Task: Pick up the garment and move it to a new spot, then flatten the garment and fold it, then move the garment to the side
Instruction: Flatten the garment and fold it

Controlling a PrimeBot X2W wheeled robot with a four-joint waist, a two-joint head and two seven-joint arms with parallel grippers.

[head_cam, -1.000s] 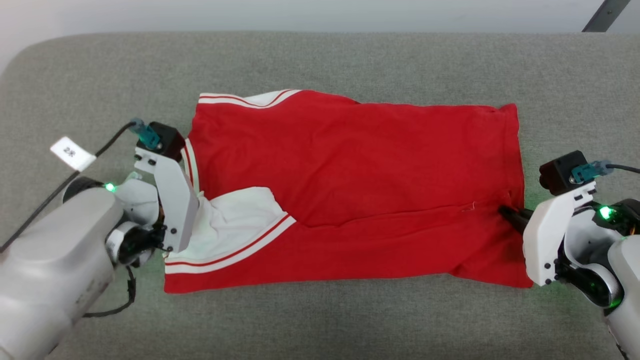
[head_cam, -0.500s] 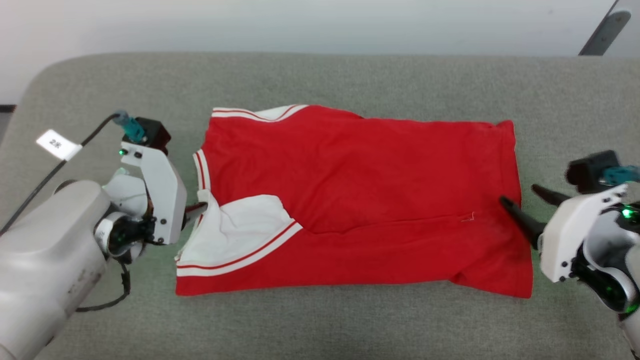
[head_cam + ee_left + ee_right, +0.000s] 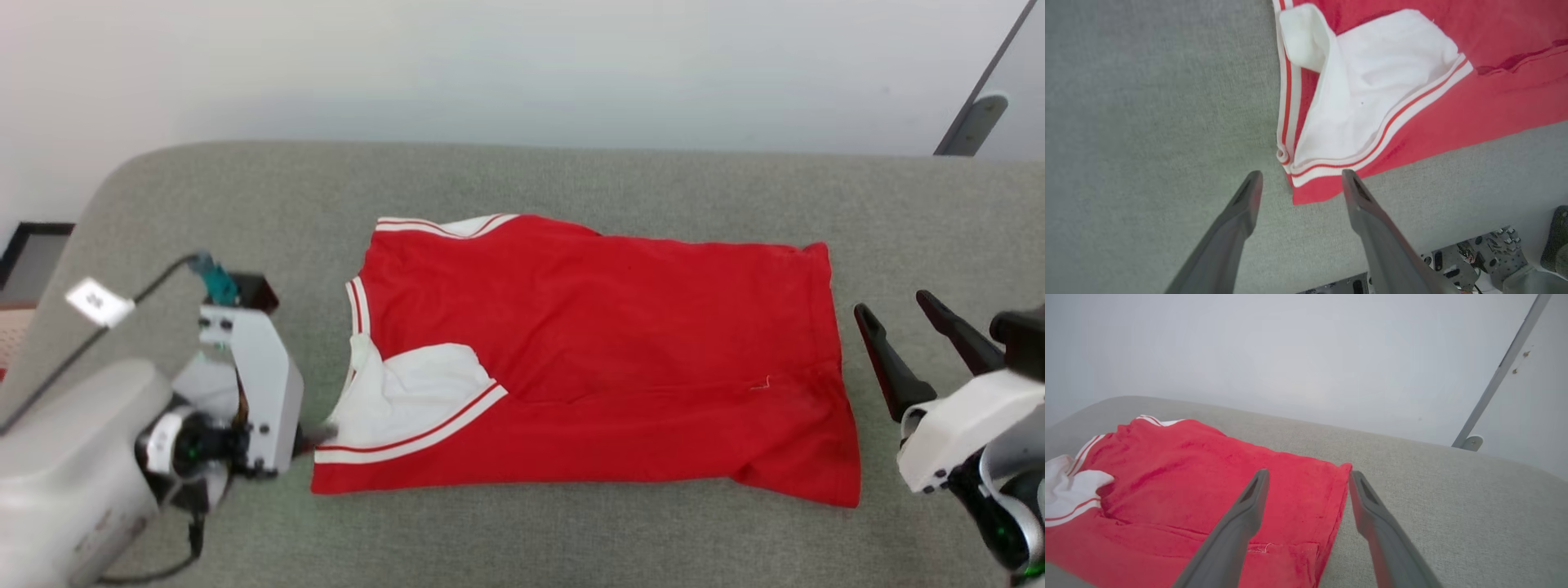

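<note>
The garment [image 3: 596, 351] lies folded lengthwise on the grey padded surface, red side up. One white sleeve [image 3: 408, 400] with red-and-white trim is turned over at its left end. In the left wrist view my left gripper [image 3: 1301, 174] stands open just off the garment's striped corner [image 3: 1290, 159], with nothing between its fingers. Its white wrist housing [image 3: 253, 376] sits left of the sleeve. My right gripper [image 3: 891, 304] is open and lifted, a little to the right of the garment's hem [image 3: 833, 367]. In the right wrist view the right gripper [image 3: 1309, 473] points over the garment's [image 3: 1208, 473] hem end.
The grey padded surface [image 3: 571, 531] stretches across the view with a rounded back-left corner. A pale wall rises behind it, with a grey metal pole [image 3: 971, 122] at the back right. A cable with a white tag [image 3: 98, 300] trails from the left wrist.
Both grippers have opened, let go of the garment's ends and drawn back from it. The garment stays put. The head camera has tilted up, showing more wall.
</note>
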